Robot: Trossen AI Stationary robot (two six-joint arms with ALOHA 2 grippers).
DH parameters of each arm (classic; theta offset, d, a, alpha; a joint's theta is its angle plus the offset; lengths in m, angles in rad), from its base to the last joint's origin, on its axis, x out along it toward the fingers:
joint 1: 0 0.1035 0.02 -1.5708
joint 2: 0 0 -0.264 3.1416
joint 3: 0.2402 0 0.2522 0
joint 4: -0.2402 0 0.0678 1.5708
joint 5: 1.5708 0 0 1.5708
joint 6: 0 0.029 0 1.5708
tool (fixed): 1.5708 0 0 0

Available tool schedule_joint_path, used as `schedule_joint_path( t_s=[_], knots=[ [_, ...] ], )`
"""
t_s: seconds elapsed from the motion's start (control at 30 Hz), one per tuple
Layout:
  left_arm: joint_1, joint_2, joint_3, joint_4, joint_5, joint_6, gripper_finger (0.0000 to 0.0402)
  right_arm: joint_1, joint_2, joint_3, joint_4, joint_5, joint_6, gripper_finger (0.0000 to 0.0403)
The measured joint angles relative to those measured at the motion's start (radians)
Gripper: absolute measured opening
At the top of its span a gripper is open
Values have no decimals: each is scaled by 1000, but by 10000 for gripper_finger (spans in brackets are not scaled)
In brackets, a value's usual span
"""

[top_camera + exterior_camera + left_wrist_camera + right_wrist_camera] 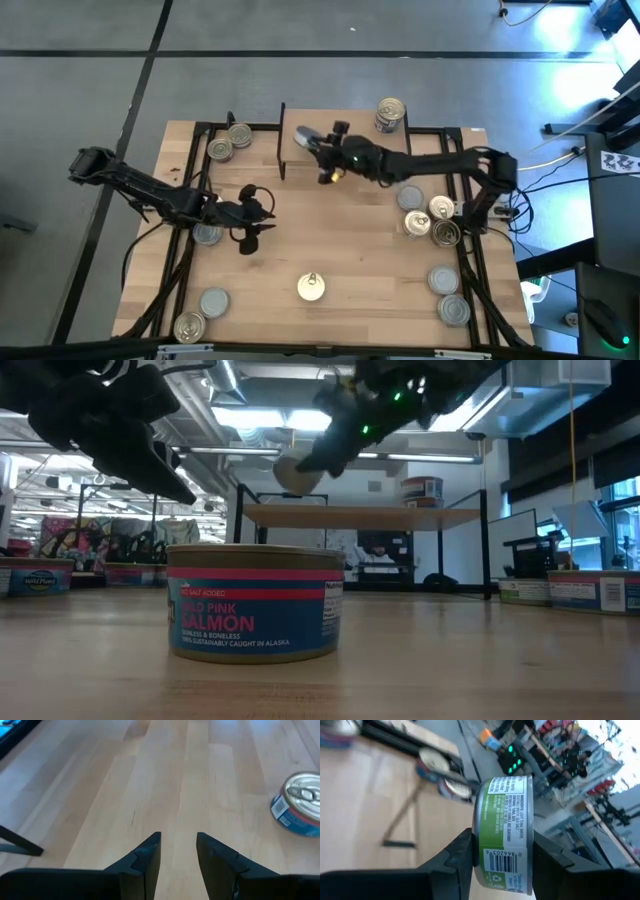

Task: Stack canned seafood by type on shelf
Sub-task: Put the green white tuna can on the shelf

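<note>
One salmon can point(254, 603) is standing upright on the table point(350, 260) on the near side of the shelf point(345, 150), well apart from it; its gold top point(311, 288) is showing in the high view, and in the low view its label is reading pink salmon. More cans are sitting toward the table's near corners, two point(200, 313) to the left of the shelf's line and two point(449, 295) to the right.

Closer to the shelf, the left gripper point(250, 222) is hanging over bare table on the shelf's near left side, with its fingers point(148, 856) standing slightly apart and nothing between them; a can point(207, 233) is lying just beside its arm. Off the shelf's right end a cluster of cans point(428, 215) is lying near the right arm's base.

Over the shelf's near edge, the right gripper point(312, 140) is clamping a green-labelled can point(503, 832) by its two flat ends, holding it on its side above the board rather than on it. On the shelf's far right corner a small stack of cans point(391, 115) is standing. Just beyond the shelf's left end, two cans point(230, 142) are resting on the table.
</note>
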Motion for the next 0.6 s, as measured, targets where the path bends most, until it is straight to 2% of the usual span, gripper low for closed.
schedule_joint_path(
  t_s=[0.27,0.47,0.6],
  knots=[
    [0,0,0,5,0,50,123,-103,125,76,25,-29,-2,154],
    [0,0,0,-1,0,51,123,-129,139,89,26,-29,1,155],
    [0,0,0,-1,0,59,123,-127,139,89,45,-36,17,181]
  ],
)
